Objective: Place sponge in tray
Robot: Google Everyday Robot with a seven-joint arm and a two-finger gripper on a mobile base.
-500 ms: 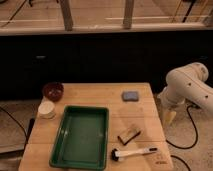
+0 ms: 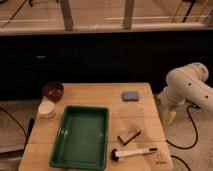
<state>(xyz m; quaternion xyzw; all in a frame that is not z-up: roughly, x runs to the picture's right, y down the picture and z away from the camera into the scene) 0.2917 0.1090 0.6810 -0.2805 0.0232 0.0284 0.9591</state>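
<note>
**Sponge placement not yet begun**

The counter (image 2: 100,95) carried the green tray (image 2: 80,137), empty, at its front left. The hand (image 2: 168,117) hung released, gripping nothing, just off the counter's right edge. The sponge (image 2: 131,95) lay at back right, well apart from the tray. Grasp and transfer were left to do.

move | pincer (image 2: 168,118) right of table (image 2: 100,95) | seemingly still at the same height

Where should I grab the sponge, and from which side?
Likely from above, pinching the sponge across its shorter width: it lies flat and low, apart from other items. The gripper hangs open, pointing down, beside the table's right edge.
</note>
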